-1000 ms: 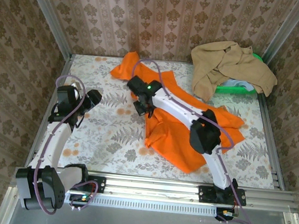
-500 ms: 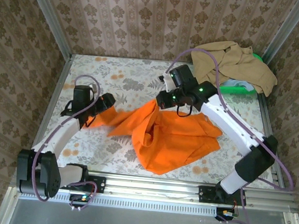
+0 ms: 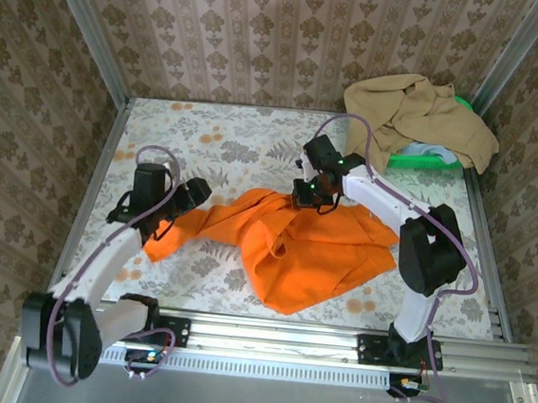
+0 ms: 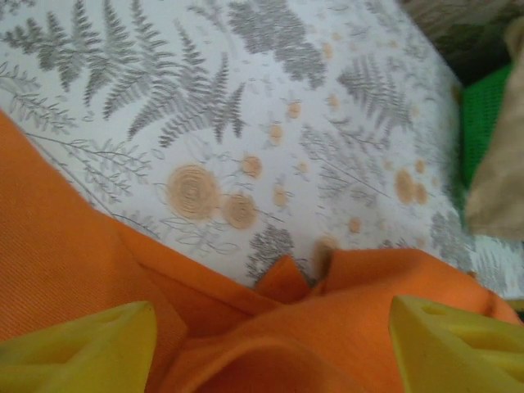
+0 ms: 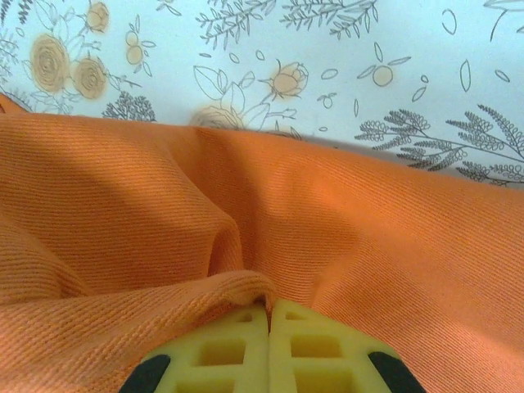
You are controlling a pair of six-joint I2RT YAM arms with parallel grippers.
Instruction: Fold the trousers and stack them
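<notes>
Lying rumpled on the table (image 3: 207,148), the trousers (image 3: 293,251) stretch between both arms; the left gripper (image 3: 191,199) stands wide open over their orange edge, holding nothing; the right gripper (image 5: 268,315) is pressed shut, pinching a fabric fold.

Overhead view's bright and even with soft shadows, pretty sharp. Left wrist view's smeary; right wrist shows crisp trousers (image 5: 344,221) weave.

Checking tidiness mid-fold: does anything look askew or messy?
The trousers lie bunched and creased rather than flat, one end trailing left. A tan garment sprawls over the green basket in the far right corner.
</notes>
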